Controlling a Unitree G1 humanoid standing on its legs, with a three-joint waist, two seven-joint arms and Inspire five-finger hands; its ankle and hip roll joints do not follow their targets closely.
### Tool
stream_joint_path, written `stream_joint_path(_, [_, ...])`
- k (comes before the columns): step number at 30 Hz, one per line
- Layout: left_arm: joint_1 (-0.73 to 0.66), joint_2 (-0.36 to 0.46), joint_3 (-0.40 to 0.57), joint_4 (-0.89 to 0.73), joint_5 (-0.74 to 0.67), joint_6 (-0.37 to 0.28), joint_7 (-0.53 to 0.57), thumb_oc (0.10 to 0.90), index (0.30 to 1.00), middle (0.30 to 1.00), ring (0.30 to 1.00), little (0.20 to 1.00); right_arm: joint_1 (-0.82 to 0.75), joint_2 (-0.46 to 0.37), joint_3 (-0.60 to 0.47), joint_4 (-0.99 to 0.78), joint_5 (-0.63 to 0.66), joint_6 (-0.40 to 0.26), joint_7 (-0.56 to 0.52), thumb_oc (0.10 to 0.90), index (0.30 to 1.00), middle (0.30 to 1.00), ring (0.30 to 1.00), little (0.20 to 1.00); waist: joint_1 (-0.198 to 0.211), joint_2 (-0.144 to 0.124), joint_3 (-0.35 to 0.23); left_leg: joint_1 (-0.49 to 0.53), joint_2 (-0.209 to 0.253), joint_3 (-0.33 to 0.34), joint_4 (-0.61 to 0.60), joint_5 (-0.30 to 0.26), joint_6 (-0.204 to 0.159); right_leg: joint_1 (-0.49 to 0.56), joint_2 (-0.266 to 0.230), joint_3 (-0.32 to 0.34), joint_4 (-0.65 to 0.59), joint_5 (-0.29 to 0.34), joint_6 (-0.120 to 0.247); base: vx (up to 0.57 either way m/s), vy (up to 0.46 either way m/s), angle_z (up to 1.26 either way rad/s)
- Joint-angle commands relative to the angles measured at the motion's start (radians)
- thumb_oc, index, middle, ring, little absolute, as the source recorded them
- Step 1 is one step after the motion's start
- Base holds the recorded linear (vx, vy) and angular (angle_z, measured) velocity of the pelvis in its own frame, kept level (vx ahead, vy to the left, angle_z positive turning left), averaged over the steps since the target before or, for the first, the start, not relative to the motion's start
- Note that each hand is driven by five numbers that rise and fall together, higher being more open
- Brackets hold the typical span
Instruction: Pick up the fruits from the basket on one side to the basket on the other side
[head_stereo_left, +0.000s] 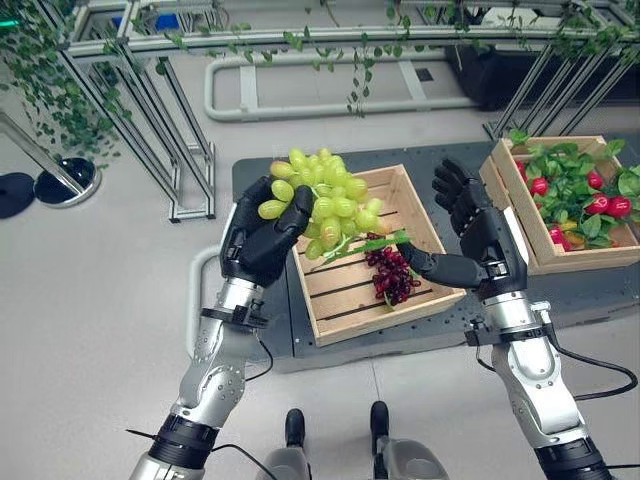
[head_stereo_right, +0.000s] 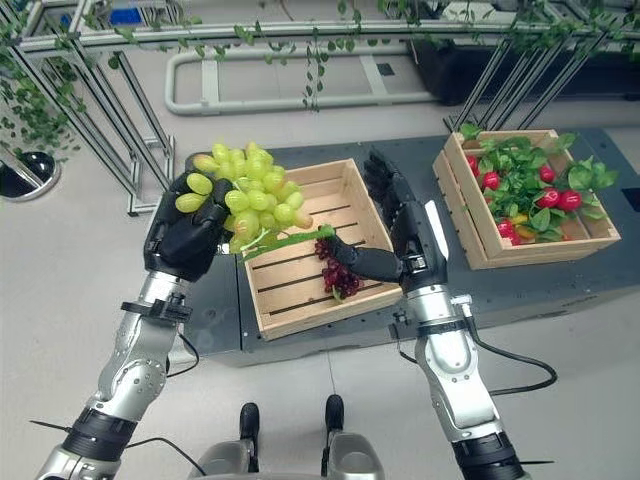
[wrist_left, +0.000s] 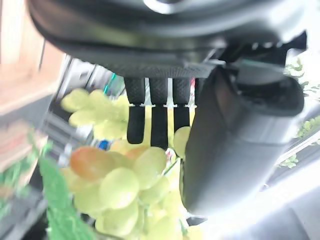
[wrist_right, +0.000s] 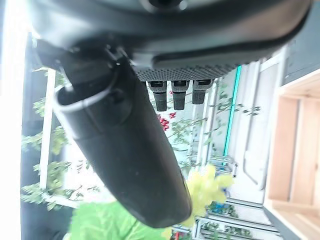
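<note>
The left hand (head_stereo_left: 262, 243) has its fingers and thumb curled round a bunch of green grapes (head_stereo_left: 322, 200), holding it in the air above the far-left corner of a slatted wooden crate (head_stereo_left: 342, 292). The bunch lies roughly level, its long axis running from the hand out over the crate, with a green leaf and stem (head_stereo_left: 368, 244) trailing from its underside toward the right hand. In the left wrist view the fingers (wrist_left: 152, 120) press against the pale grapes, one of them tinged orange.

The right hand (head_stereo_left: 478, 235) stands over the crate's right edge with its fingers straight and spread upward, grasping nothing; its thumb (head_stereo_left: 442, 267) stretches toward the leaf tip, though whether they touch cannot be told.

A small bunch of dark red grapes (head_stereo_left: 391, 273) lies on the crate's slats. A second wooden crate (head_stereo_left: 520, 215), holding green leaves and red fruits, stands to the right on the same dark counter (head_stereo_left: 590, 290), just apart from the first crate.
</note>
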Motion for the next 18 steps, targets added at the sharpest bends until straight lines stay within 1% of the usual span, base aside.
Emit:
stream_joint_path(1, [-0.034,-0.03,-0.026,-0.061,-0.049,-0.015,-0.122,0.4,0.3,0.3,0.3,0.3,-0.038,-0.083,-0.008,-0.066,-0.015,-0.11,0.038,0.8,0.9,0.9,0.9,0.9,0.005,0.02,-0.202,-0.013,0.009,-0.024,0.001,-0.061,0.013,0.018,-0.042,-0.017,0.001,-0.006,0.012,0.04,-0.004,-0.01])
stream_joint_path(2, [-0.034,-0.009,-0.021,-0.057,-0.059,0.019,-0.142,0.4,0.3,0.3,0.3,0.3,-0.046,-0.109,-0.016,-0.071,0.013,-0.098,0.071,0.8,0.9,0.9,0.9,0.9,0.005,0.021,-0.211,-0.007,0.011,-0.022,0.001,-0.065,0.013,0.021,-0.043,-0.014,0.001,-0.008,0.014,0.04,-0.009,-0.02])
stream_joint_path(5, [-0.037,0.021,-0.014,-0.055,-0.032,0.071,-0.192,0.4,0.3,0.3,0.3,0.3,-0.057,-0.146,-0.028,-0.073,0.043,-0.084,0.111,0.8,0.9,0.9,0.9,0.9,0.007,0.022,-0.222,-0.002,0.014,-0.018,0.001,-0.068,0.013,0.027,-0.045,-0.013,0.001,-0.01,0.016,0.03,-0.006,-0.01])
stream_joint_path(6, [-0.039,0.047,-0.014,-0.058,0.009,0.086,-0.219,0.4,0.3,0.3,0.3,0.3,-0.061,-0.166,-0.033,-0.074,0.06,-0.08,0.122,0.8,0.9,0.9,0.9,0.9,0.007,0.023,-0.226,0.0,0.014,-0.019,0.001,-0.068,0.013,0.028,-0.046,-0.012,0.001,-0.011,0.016,0.0,0.0,0.0])
stream_joint_path(7, [-0.039,0.054,-0.015,-0.059,0.018,0.088,-0.223,0.4,0.3,0.3,0.3,0.3,-0.062,-0.17,-0.034,-0.075,0.065,-0.079,0.124,0.8,0.9,0.9,0.9,0.9,0.008,0.024,-0.227,0.0,0.014,-0.019,0.001,-0.068,0.013,0.029,-0.047,-0.012,0.001,-0.011,0.017,0.04,-0.012,-0.02])
stream_joint_path(8, [-0.043,0.089,-0.014,-0.067,0.082,0.097,-0.248,0.4,0.3,0.3,0.3,0.3,-0.063,-0.185,-0.038,-0.078,0.083,-0.072,0.129,0.8,0.9,0.9,0.9,0.9,0.009,0.025,-0.234,0.002,0.015,-0.019,0.001,-0.069,0.013,0.032,-0.048,-0.012,0.001,-0.012,0.018,0.03,-0.014,-0.01])
stream_joint_path(10, [-0.056,0.149,-0.012,-0.079,0.197,0.085,-0.247,0.4,0.3,0.3,0.3,0.3,-0.068,-0.204,-0.041,-0.084,0.102,-0.061,0.131,0.8,0.9,0.9,0.9,0.9,0.01,0.028,-0.239,0.003,0.016,-0.02,0.001,-0.069,0.013,0.033,-0.051,-0.013,0.001,-0.013,0.02,0.02,-0.008,0.0])
stream_joint_path(13, [-0.079,0.223,-0.003,-0.096,0.281,0.065,-0.238,0.4,0.3,0.3,0.3,0.3,-0.07,-0.219,-0.039,-0.093,0.129,-0.038,0.131,0.8,0.9,0.9,0.9,0.9,0.014,0.036,-0.249,0.002,0.015,-0.023,0.001,-0.067,0.012,0.035,-0.053,-0.013,0.001,-0.015,0.022,0.0,0.0,0.0])
stream_joint_path(15, [-0.092,0.252,0.015,-0.106,0.307,0.064,-0.231,0.4,0.3,0.3,0.3,0.3,-0.074,-0.216,-0.033,-0.092,0.138,-0.028,0.141,0.8,0.9,0.9,0.9,0.9,0.014,0.04,-0.254,0.003,0.015,-0.026,0.001,-0.066,0.013,0.034,-0.055,-0.012,0.001,-0.015,0.023,0.0,0.0,0.0])
stream_joint_path(18, [-0.107,0.26,0.024,-0.118,0.32,0.064,-0.22,0.4,0.3,0.3,0.3,0.3,-0.082,-0.205,-0.02,-0.09,0.135,-0.018,0.154,0.8,0.9,0.9,0.9,0.9,0.016,0.044,-0.26,0.001,0.015,-0.029,0.001,-0.065,0.013,0.035,-0.056,-0.012,0.001,-0.016,0.024,0.0,0.0,0.0])
